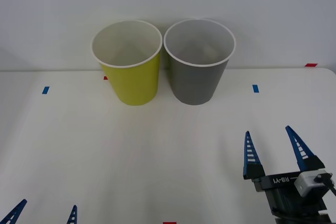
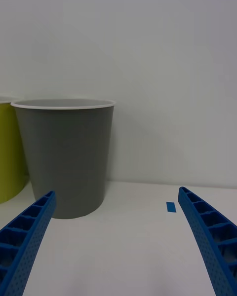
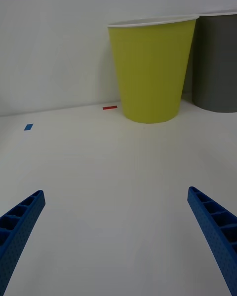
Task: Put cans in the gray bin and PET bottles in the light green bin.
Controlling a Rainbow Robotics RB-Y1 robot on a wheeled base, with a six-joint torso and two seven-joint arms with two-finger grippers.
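The light green bin and the gray bin stand side by side at the back of the white table, green on the left. Both look empty from above. My right gripper is open above the table's front right, nothing between its blue fingers; it faces the gray bin. My left gripper is open at the front left edge, pointing toward the light green bin. No can or PET bottle is in view.
Small blue tape marks and red tape marks lie on the table. A plain white wall rises right behind the bins.
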